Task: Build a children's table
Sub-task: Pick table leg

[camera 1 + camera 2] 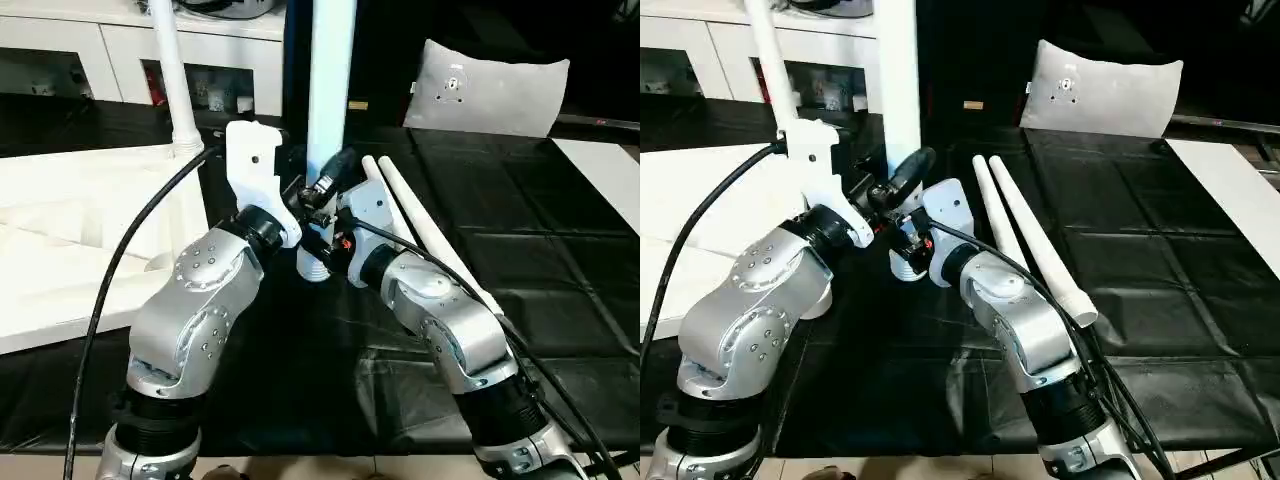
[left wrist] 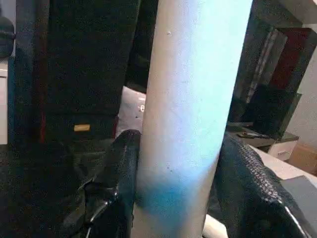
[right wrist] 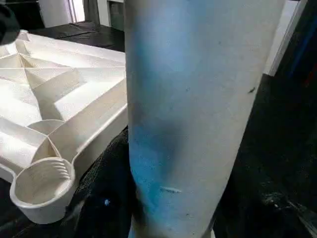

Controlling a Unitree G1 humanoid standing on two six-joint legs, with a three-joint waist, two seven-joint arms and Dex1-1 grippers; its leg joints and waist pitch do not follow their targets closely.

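The white table top (image 1: 70,230) lies upside down at the left, ribs up. One leg (image 1: 172,80) stands in its far corner socket. A second white leg (image 1: 331,90) is held upright at the centre, its thick lower end (image 1: 312,266) just off the top's edge. My left gripper (image 2: 176,148) is shut on this leg, with a black finger (image 2: 119,178) on each side. My right gripper (image 1: 325,185) is shut on the same leg from the other side. An empty corner socket (image 3: 42,184) lies close beside the leg.
Two loose legs (image 1: 430,225) lie side by side on the black-covered table (image 1: 540,250) to the right. A grey pillow (image 1: 490,85) leans at the back, a flat white board (image 1: 605,165) lies at the right edge, and a white cabinet (image 1: 120,45) stands behind.
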